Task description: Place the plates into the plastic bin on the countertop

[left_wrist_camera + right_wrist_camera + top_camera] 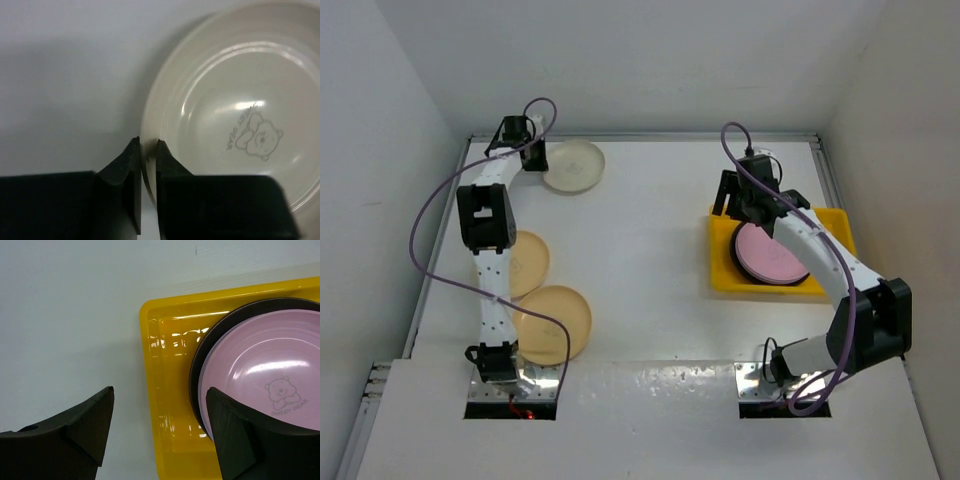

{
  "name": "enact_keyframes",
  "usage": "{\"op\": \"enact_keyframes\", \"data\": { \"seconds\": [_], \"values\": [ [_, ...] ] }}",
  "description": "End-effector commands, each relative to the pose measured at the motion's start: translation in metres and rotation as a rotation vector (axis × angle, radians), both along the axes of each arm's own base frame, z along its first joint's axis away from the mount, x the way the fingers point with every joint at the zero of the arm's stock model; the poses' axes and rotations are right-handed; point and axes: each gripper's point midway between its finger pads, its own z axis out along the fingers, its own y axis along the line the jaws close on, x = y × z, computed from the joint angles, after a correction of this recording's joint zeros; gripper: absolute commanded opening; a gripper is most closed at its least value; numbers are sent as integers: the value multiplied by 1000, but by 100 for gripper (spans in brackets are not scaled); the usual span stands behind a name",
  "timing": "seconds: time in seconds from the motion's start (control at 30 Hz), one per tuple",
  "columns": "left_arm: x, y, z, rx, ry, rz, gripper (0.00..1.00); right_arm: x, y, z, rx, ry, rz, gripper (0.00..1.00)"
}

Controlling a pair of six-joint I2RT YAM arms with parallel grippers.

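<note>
The left claw (pixel 147 142) was pinched shut on the left rim of the cream plate (pixel 235 120), its two dark fingers (pixel 131 165) standing almost together with the plate's edge caught between them. That plate lay flat on the white countertop (pixel 650 230), well to the left of the plastic bin (pixel 725 275) and farther back than it, near the table's far rail. A small bear drawing showed on its inner face.

The right claw (pixel 160 425) hung spread wide and held nothing, one finger over bare countertop just left of the bin and the other over the bin's inside, above its far left corner. In the bin the pink plate (pixel 260 375) sat on top of a plate with a dark rim (pixel 200 365); how many lay beneath it could not be told. The stack filled about half of the bin, leaving a bare yellow strip along its left wall and room on the right.

Well to the left of the bin, two tan-yellow plates lay on the countertop: one (pixel 525 262) about level with the bin and partly under the left arm, the other (pixel 558 322) nearer the arm bases.
</note>
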Motion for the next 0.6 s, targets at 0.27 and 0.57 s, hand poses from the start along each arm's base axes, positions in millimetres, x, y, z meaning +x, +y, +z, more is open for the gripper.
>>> {"op": "enact_keyframes", "data": {
  "seconds": [0.27, 0.57],
  "values": [
    [-67, -96, 121, -147, -114, -534, 0, 23, 59, 47, -56, -137, 351, 73],
    [-180, -170, 204, -116, -93, -808, 0, 40, 163, 84, 256, -163, 562, 71]
  ]
}}
